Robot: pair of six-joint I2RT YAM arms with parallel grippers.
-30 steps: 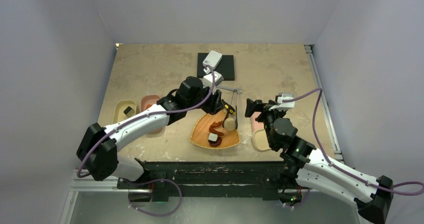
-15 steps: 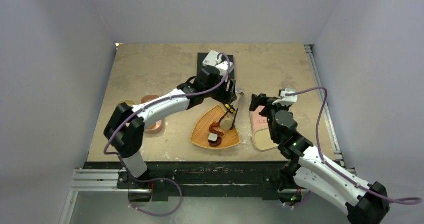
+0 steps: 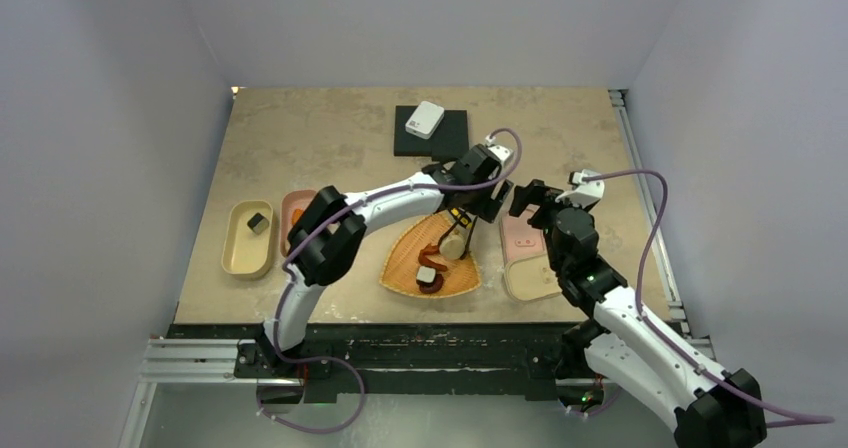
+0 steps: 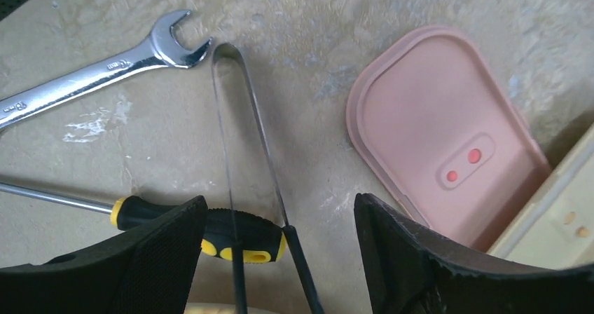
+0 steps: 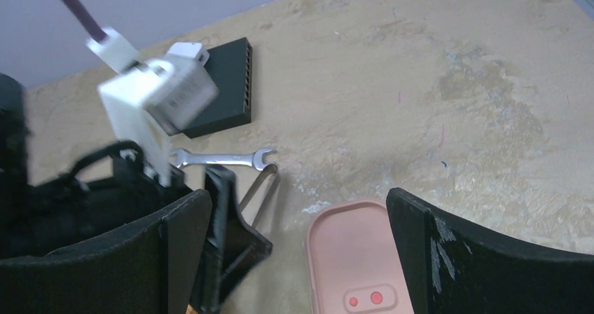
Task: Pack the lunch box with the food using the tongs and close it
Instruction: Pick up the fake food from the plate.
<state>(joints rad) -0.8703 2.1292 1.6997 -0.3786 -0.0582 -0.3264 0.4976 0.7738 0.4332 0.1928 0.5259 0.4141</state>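
The slim dark tongs [image 4: 242, 118] lie flat on the table, joined end by the wrench, arms running toward the orange plate [image 3: 400, 268]. My left gripper [image 4: 280, 258] is open and low over them, one finger on each side, touching neither arm. In the top view the left gripper [image 3: 478, 200] is just behind the plate. The plate holds food: a beige bun [image 3: 455, 248] and a black-and-white piece [image 3: 428, 276]. My right gripper [image 5: 298, 258] hangs open and empty over a pink lid [image 5: 350, 265]. A beige lid lies beside that lid.
A silver wrench [image 4: 105, 65] and a yellow-and-black screwdriver [image 4: 231, 233] lie close to the tongs. A beige box [image 3: 240, 260] with a black piece [image 3: 258, 223] and a pink box [image 3: 296, 206] are at the left. A black pad [image 3: 455, 128] with a white device [image 3: 425, 120] is at the back.
My left arm swung right, from behind the plate to over the tongs beside the pink lid, and its jaws opened wider. The right arm shifted slightly right.
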